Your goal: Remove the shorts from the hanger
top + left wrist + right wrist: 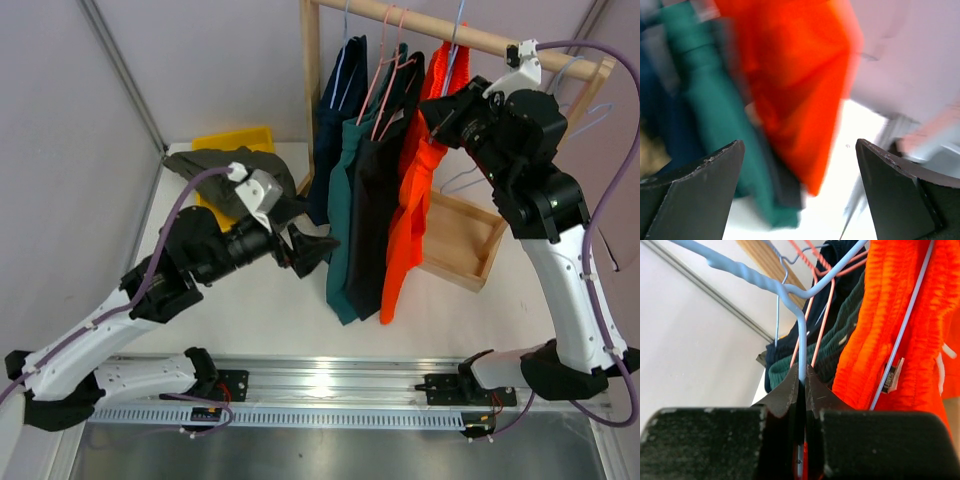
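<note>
The right gripper (801,376) is clamping shut on the wire of a pale blue hanger (790,290), its fingertips pinching the strand just below the twisted neck. Right beside it the orange shorts (900,315) are hanging in gathered folds, and this appears to be the hanger carrying them. Behind them the teal shorts (837,337), the black shorts (385,190) and the navy shorts (782,350) are crowding together on pink and blue wires under the wooden rail (450,30). The left gripper (800,150) is hovering low in front of the hems with its jaws spread wide and nothing between them, facing the orange and teal legs. The olive shorts (215,170) are lying off the rack, heaped over a yellow bin (240,137) at the far left. The step in hand seems to be steadying the orange pair's hanger. Next, the left gripper would need to close on the orange cloth and draw it down and clear while the right one is holding the wire firm, without snagging the neighbouring pairs. A small tag (892,375) is showing at the orange waistband, but no writing on it can be read.
</note>
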